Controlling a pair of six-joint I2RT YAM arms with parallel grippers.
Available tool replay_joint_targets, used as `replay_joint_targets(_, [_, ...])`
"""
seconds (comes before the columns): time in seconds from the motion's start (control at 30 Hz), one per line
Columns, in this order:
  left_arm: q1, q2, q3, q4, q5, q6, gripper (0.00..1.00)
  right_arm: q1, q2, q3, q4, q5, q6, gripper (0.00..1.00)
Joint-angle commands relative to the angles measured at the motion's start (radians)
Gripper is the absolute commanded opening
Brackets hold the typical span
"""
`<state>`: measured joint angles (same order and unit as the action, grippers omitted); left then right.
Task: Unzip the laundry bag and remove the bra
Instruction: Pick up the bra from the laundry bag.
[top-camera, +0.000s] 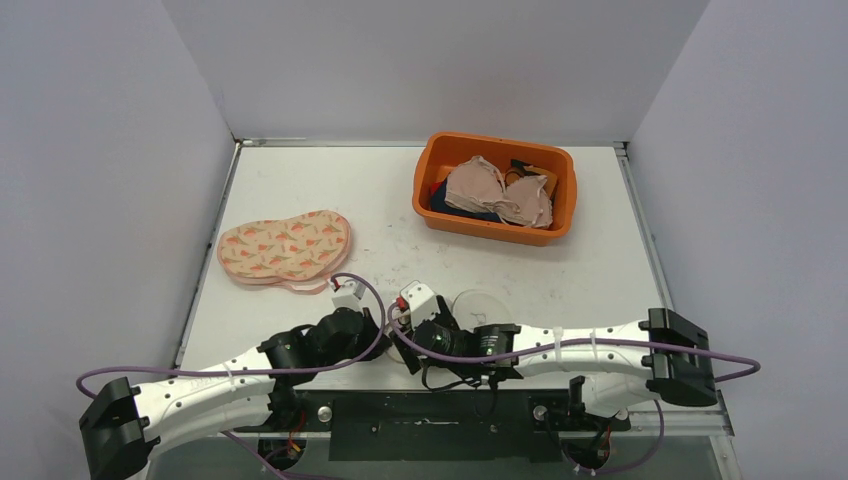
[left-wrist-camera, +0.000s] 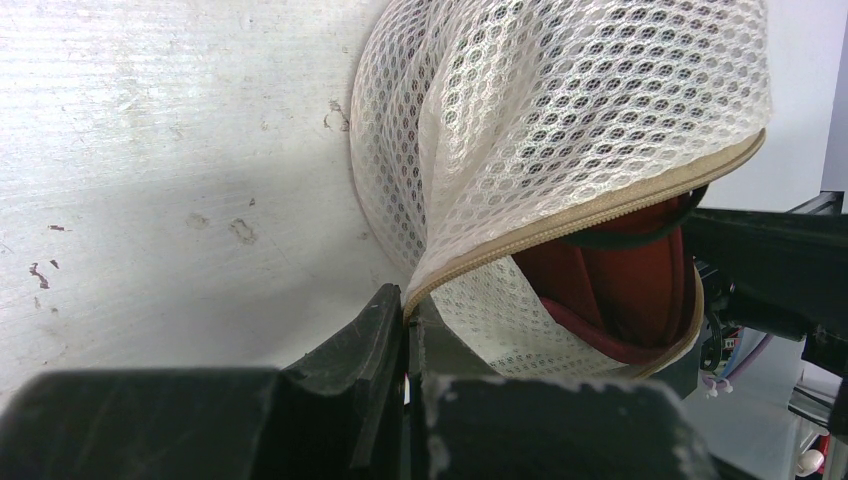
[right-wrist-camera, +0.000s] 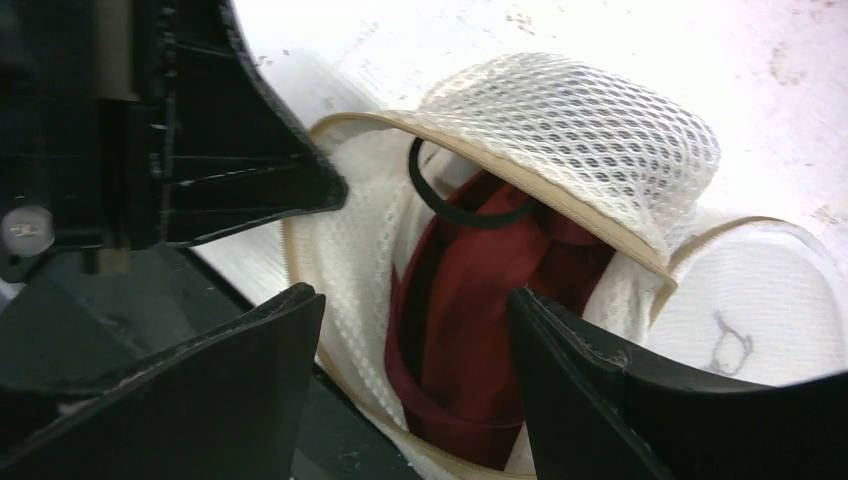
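1. The table (top-camera: 300, 190) was white and worn, with dark scuffs and a few reddish flecks in the left wrist view.
2. Plain pale-grey walls (top-camera: 100, 150) closed it in on the left, far and right sides.
3. An orange bin (top-camera: 432, 195) stood at the far right of the table. It held beige underwear (top-camera: 495, 190) over dark blue and red cloth.
4. A flat peach pouch (top-camera: 285, 247) with a small printed pattern lay at the left, well apart from the bin.
5. The bag (left-wrist-camera: 560, 100), white mesh edged with beige zip (left-wrist-camera: 600, 205) tape, lay at the near edge between the two wrists.
6. Its zip was open and the mouth gaped.
7. The bra (right-wrist-camera: 470, 300), dark red, lay inside the bag and showed through the opening. A black strap (right-wrist-camera: 450, 205) looped above it.
8. The left gripper (left-wrist-camera: 405, 330) was clamped tight on the bag, pinching the mesh where the zip tape ended.
9. The right gripper (right-wrist-camera: 415, 298) stood wide at the bag's mouth with one finger to each side of the bra. Whether the fingers (right-wrist-camera: 250, 370) touched the cloth could not be told.
10. Purple cables (top-camera: 560, 345) ran along both white arms.
11. A faint dark squiggle (right-wrist-camera: 730, 345) showed on the mesh in the right wrist view, too blurred to read.
12. A pale label (top-camera: 488, 340) on the right arm's black joint was too small to read.
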<state>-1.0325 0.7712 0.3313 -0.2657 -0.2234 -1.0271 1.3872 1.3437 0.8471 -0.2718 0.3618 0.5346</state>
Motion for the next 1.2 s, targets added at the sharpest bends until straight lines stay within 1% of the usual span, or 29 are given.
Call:
replay_joint_targets(0.0, [-0.001,-0.008,0.018,0.037,0.006,0.014,0.0,0.004,0.025,0.046,-0.023,0.128,0.014,0.66])
replay_joint_targets(0.13, [-0.001,-0.009,0.018,0.034,0.006,0.015,0.0,0.004,0.061,0.061,-0.012,0.137,0.012,0.6])
replay_joint_targets(0.3, [0.0,-0.012,0.011,0.038,0.007,0.011,0.0,0.003,0.098,0.08,0.0,0.132,0.002,0.55])
replay_joint_targets(0.47, [0.0,-0.018,0.007,0.039,0.008,0.01,0.0,0.0,0.115,0.083,0.006,0.145,0.008,0.44])
replay_joint_targets(0.6, [0.0,-0.024,0.006,0.038,0.007,0.01,0.0,-0.005,0.134,0.087,0.002,0.139,0.011,0.38])
replay_joint_targets(0.93, [-0.001,-0.044,0.0,0.031,0.006,0.007,0.0,-0.011,0.169,0.083,-0.007,0.12,0.017,0.36])
replay_joint_targets(0.97, [0.0,-0.045,0.0,0.031,0.006,0.007,0.0,-0.011,0.168,0.08,-0.007,0.114,0.016,0.32])
replay_joint_targets(1.07, [0.0,-0.044,0.003,0.026,0.004,0.007,0.0,-0.013,0.151,0.072,-0.001,0.098,0.017,0.14])
replay_joint_targets(1.13, [-0.001,-0.047,0.004,0.023,0.003,0.007,0.0,-0.014,0.128,0.066,-0.002,0.093,0.019,0.06])
replay_joint_targets(1.17, [0.0,-0.048,0.003,0.021,0.002,0.007,0.0,-0.015,0.117,0.065,-0.004,0.092,0.021,0.05])
